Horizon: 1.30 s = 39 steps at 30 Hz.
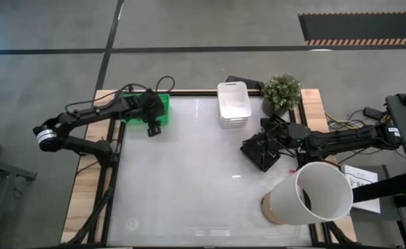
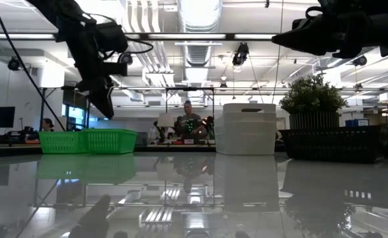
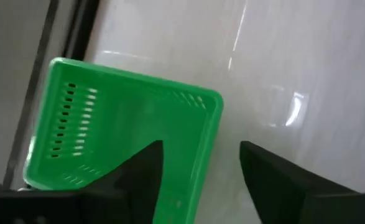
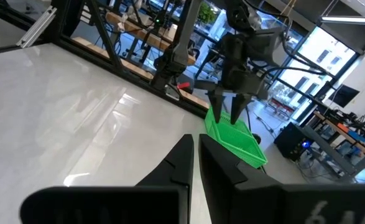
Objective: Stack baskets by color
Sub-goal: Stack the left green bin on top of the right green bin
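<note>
A bright green basket (image 1: 162, 107) stands on its base at the table's far left. My left gripper (image 3: 201, 149) hangs open just above it, pointing steeply down, one finger over the basket's inside and one outside its wall (image 3: 210, 134). The low view shows the fingertips (image 2: 106, 106) clear of the green rim (image 2: 88, 133). A stack of white baskets (image 1: 234, 104) stands at the far middle. The black baskets (image 1: 258, 152) sit at the right, and my right gripper (image 4: 196, 149) is held level and shut high above them, empty.
A potted green plant (image 1: 281, 91) stands at the far right behind the black baskets. A large white cylinder (image 1: 313, 195) stands upright at the near right. The glossy white tabletop (image 1: 189, 180) between the baskets is bare. People and desks show in the room beyond.
</note>
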### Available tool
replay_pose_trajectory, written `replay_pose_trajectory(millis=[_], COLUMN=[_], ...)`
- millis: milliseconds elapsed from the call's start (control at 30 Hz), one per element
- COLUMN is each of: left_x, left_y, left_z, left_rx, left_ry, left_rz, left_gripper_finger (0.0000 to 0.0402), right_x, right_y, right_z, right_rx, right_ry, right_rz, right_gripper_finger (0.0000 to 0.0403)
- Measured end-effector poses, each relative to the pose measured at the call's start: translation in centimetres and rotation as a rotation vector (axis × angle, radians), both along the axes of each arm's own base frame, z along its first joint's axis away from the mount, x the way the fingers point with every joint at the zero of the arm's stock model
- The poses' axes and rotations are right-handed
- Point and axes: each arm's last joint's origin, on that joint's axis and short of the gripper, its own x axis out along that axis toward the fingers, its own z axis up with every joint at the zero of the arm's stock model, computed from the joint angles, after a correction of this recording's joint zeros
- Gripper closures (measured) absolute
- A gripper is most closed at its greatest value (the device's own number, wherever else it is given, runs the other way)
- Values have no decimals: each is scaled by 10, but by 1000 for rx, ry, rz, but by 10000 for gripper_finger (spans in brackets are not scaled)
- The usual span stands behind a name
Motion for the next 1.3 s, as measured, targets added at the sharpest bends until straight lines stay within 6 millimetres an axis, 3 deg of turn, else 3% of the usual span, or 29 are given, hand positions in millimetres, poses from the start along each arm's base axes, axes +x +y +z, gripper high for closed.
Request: replay_pose_trajectory(millis=[100,267,500,700,900,1100,1300], left_x=[-2,-3,-14,-29,-36,-39,-37], left_y=[-1,-3,-5,-15,-19,-15,-8], left_z=[-7,-11,-2,9,-7,-25,-36], left_rx=[5,12,40,-46,-78,42,79], left_ry=[33,56,218,379,457,570,523], left_rz=[-40,-74,-23,40,34,46,70], left_gripper_finger=[183,174,173,173,174,195,209], right_x=[0,0,0,0,0,0,0], right_y=[0,0,0,0,0,0,0], right_z=[0,0,0,0,0,0,0], right_rx=[0,1,1,7,4,-3,-2], right_ry=[0,0,0,0,3,3,3], right_rz=[0,0,-1,-2,-1,-1,-1], right_gripper_finger=[385,385,385,385,385,385,385])
